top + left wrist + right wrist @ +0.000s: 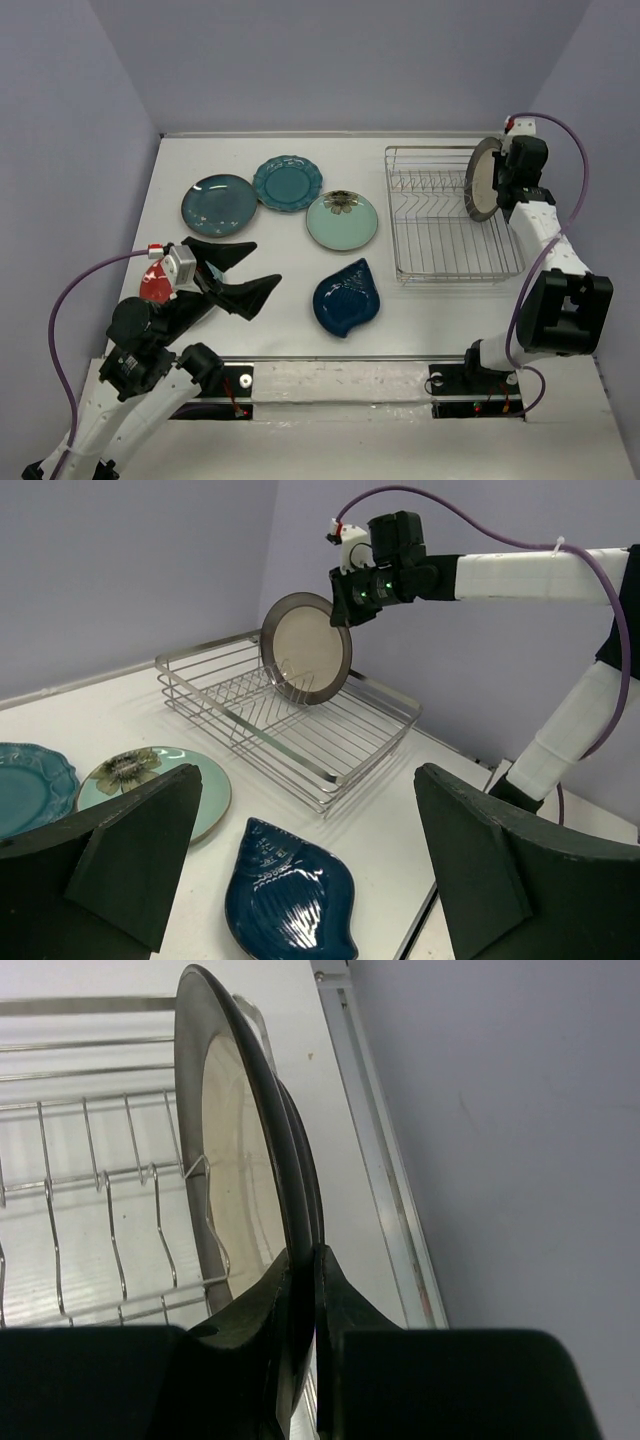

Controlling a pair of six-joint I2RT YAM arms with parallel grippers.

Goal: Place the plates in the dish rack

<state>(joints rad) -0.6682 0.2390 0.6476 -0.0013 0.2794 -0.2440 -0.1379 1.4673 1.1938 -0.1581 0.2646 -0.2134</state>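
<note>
Right, L to R. The left gripper (265,262) hangs over the near-left part of the white table (430,325), its fingers spread wide w/ nothing btwn them. Under its wrist the red-rimmed plate (153,288) lies flat, mostly hidden, only a red arc showing.

Farther back on the left is the dark teal round plate (219,205), flat on the table. Just right of it and a bit farther sits the teal scalloped plate (287,183), the two rims just beside each other. Right-near of that is the mint plate (342,221) w/ a flower at its far edge, close to the scalloped one's rim. The navy leaf-shaped plate (347,297) lies near of the mint one, apart from it, its pointed tip aimed far-right.

The dish rack (455,279), silver wire w/ rows of upright tines, takes up the far-right area, its left rim near the mint plate w/ a small gap.

At the rack's right end the brown-rimmed cream plate (483,180) stands on edge, cream face turned left over the tines. Its lower rim is down among the wires, but can't tell if it rests on them. The right gripper (305,1260) has the plate's rim pinched tight, one finger on each face, gripping from the plate's upper-right side.
</note>
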